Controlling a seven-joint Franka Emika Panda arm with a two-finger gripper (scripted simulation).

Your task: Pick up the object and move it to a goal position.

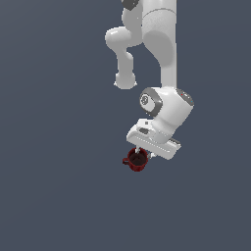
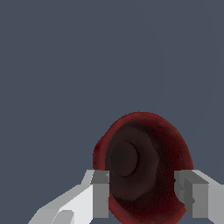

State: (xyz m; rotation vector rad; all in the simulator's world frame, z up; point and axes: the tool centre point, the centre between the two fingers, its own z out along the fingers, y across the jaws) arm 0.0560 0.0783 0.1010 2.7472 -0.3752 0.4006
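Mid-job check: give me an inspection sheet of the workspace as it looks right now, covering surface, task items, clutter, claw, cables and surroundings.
Surface: plain dark grey-blue ground, no marks seen.
Job's things: dark red mug, mouth facing the wrist camera, loop handle toward the exterior view's left.
Clutter: nothing seen.
Grippers: white claw at the mug, one finger on each side of its body; contact cannot be confirmed.
Cables: nothing seen.
Surroundings: white arm above; no goal marker seen.

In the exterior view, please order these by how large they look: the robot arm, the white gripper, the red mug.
1. Robot arm, clearly the largest.
2. White gripper, much smaller than the arm.
3. Red mug, smallest, partly hidden under the gripper.
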